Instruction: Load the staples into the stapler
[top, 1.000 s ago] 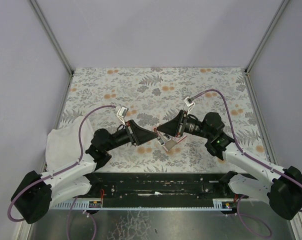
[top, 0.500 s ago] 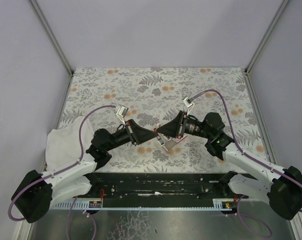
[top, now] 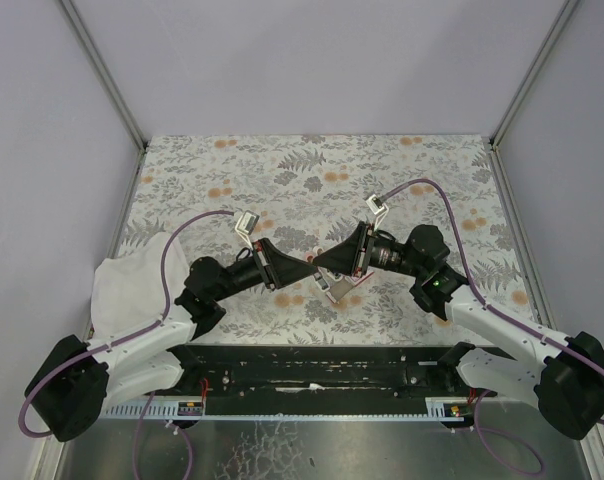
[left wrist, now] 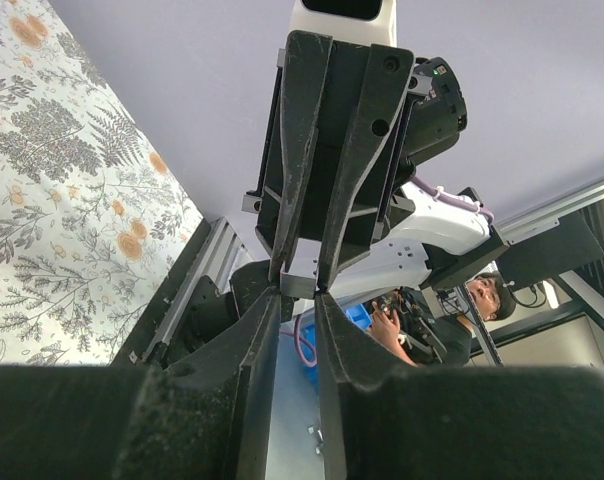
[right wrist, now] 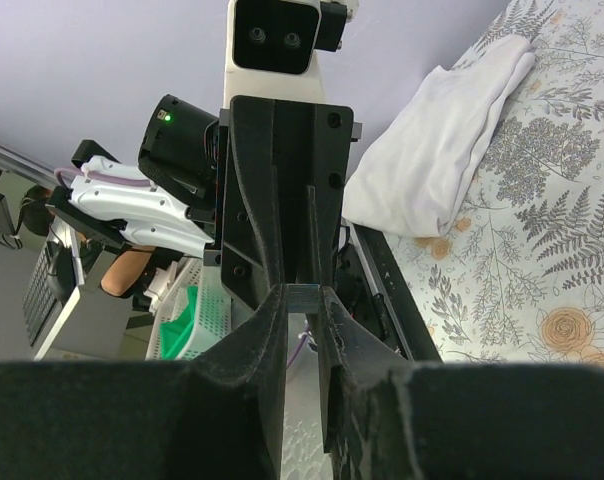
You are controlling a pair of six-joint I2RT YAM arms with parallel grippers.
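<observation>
Pinched the short grey staples (left wrist: 298,284) from both ends, in mid-air at the centre of the top view: with the left gripper (left wrist: 297,294) closed to a narrow slit, likewise with the right gripper (right wrist: 303,292). Noted a pale-and-red object (top: 336,285) just below that point; could not tell box from stapler. Could have bent or snapped the strip through any opposed pull or twist, or dropped it on an uneven release.

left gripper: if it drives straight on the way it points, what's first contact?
The right gripper. It faces the left gripper tip to tip, and both jaws look shut on the same grey staple strip. No free travel.
</observation>
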